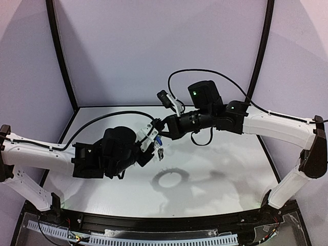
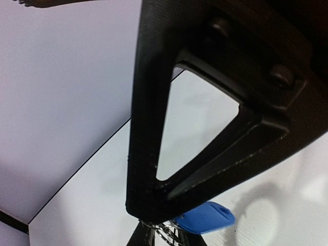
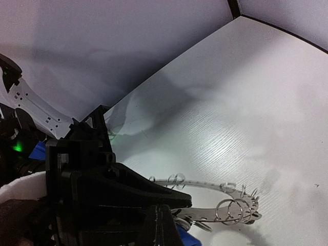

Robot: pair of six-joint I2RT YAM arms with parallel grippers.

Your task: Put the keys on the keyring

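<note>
Both arms meet above the middle of the tabletop (image 1: 220, 169), and the work hangs in the air between them. The right gripper (image 1: 160, 125) is clamped shut on the keyring (image 3: 202, 183). In its wrist view the keyring juts out flat toward the lower right of the frame, with thin wire loops (image 3: 236, 209) bunched at its far end. The keyring is well clear of the tabletop and casts a ring-shaped shadow (image 1: 156, 180) at the lower centre of the overhead view. The left gripper (image 1: 152, 137) sits just to the left, its tip against the key with the blue tag (image 2: 205, 218), which shows at the bottom of the left wrist view beside a tangle of wire. I cannot tell whether its jaws are pinching the tag or only resting beside it. I also cannot tell whether the key is already threaded on a loop. The step in hand looks like working the key onto one of those loops. The main risk is a drop: if the left jaws part before the key has caught on the wire, it will fall to the tabletop. A push from the left could also twist the keyring in the right grip, since it is held only at one edge. With the two grippers this close, their fingers could knock together, and the loops could snag on a fingertip.
</note>
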